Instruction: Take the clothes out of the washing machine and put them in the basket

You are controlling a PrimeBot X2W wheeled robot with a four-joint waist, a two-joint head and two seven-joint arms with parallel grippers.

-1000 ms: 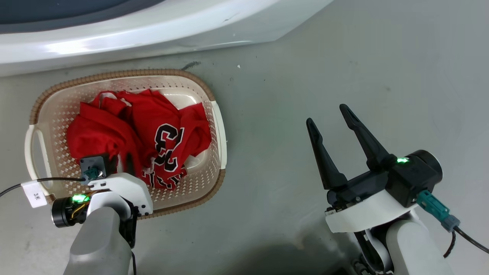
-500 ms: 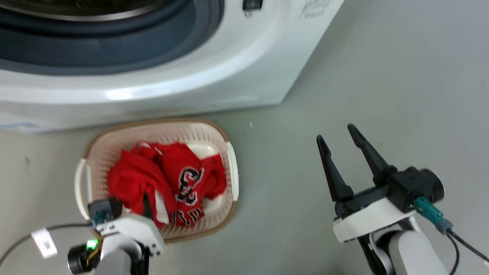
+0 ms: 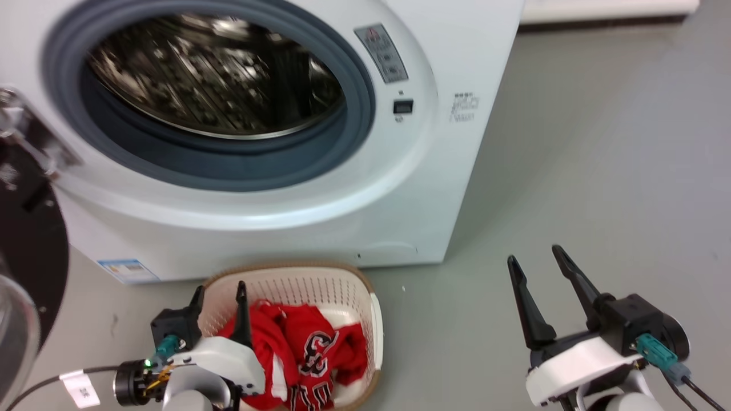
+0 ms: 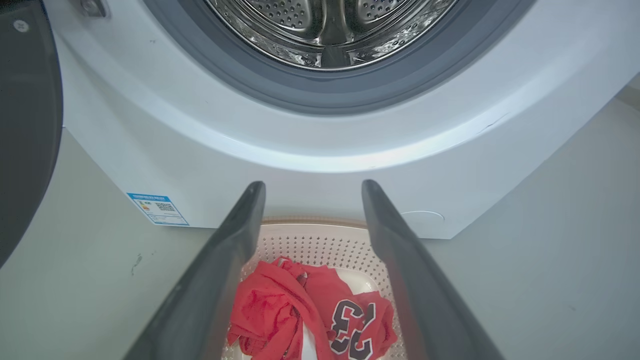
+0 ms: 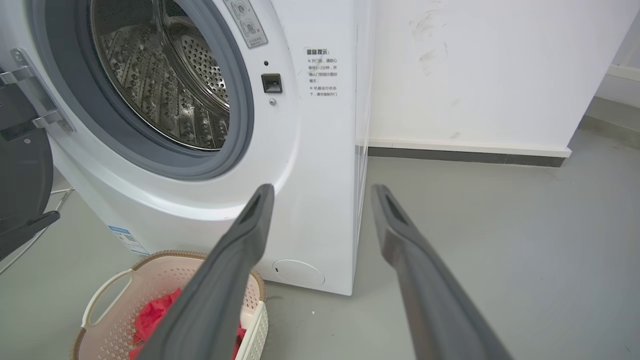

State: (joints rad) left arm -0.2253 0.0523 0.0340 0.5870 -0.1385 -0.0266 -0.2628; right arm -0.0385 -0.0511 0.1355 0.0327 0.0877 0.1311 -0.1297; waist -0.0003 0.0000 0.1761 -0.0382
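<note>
Far to the left of the basket (image 3: 285, 266), the washing machine's dark door (image 3: 23, 240) hangs swung open. At the basket's near left corner the left gripper (image 3: 220, 289) hovers. Its two fingers are spread apart with nothing between them, and they point across the basket toward the machine. Inside the basket the clothes (image 3: 311, 348) lie in a red heap, the number 33 face up, covering its middle and near end. Directly behind and above the basket stands the washing machine (image 3: 434, 171). Its porthole is open, and its drum (image 3: 211, 74) shows only perforated steel in the part that can be seen. Well to the right of the basket, over the floor, the right gripper (image 3: 533, 257) is likewise spread wide and empty. Any garment left inside would lie up and ahead of the left gripper, roughly along its fingers' line, so that arm looks the nearer. From what shows, the unloading seems about done.
</note>
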